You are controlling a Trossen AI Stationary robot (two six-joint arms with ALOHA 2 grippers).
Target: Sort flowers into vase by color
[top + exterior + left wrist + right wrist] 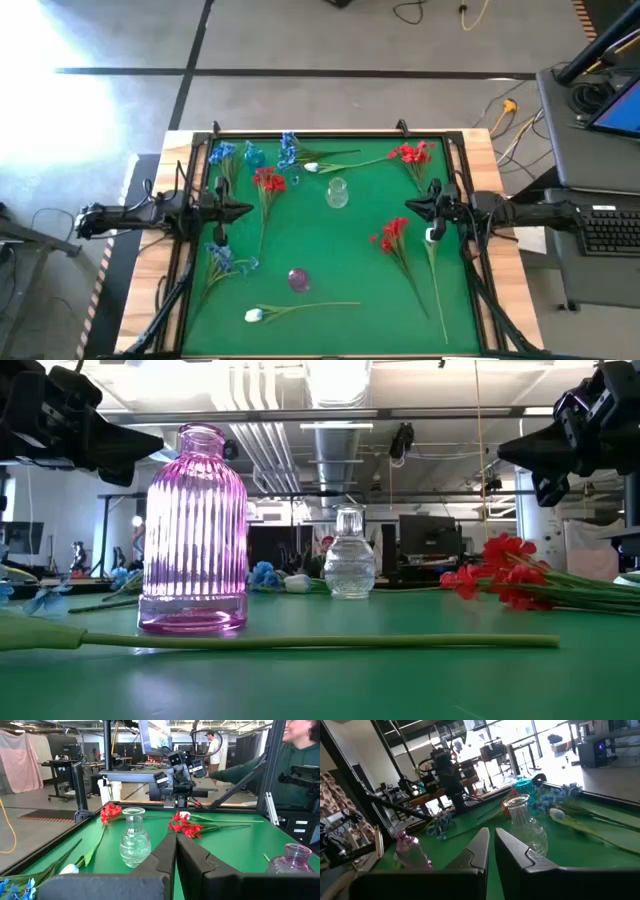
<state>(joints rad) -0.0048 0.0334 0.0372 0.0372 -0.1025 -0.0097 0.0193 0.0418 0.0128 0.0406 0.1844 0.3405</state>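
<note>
Flowers lie flat on the green mat [330, 250]. Red ones [268, 181] [412, 154] [390, 235], blue ones [289, 150] [225, 262] and white ones [254, 315] [312, 167] are scattered about. A clear vase [337, 192] stands upright near the middle, a pink vase [298, 279] nearer the front and a teal vase [255, 157] at the far left. My left gripper [245, 210] hovers shut over the mat's left side, pointing level toward the centre. My right gripper [410, 205] hovers shut over the right side, facing it. Neither holds anything.
A raised dark frame [330, 134] borders the mat. A person in a green top [295, 765] sits beyond the table's right side, behind my right arm [175, 775]. A desk with a keyboard [610, 230] stands to the right of the table.
</note>
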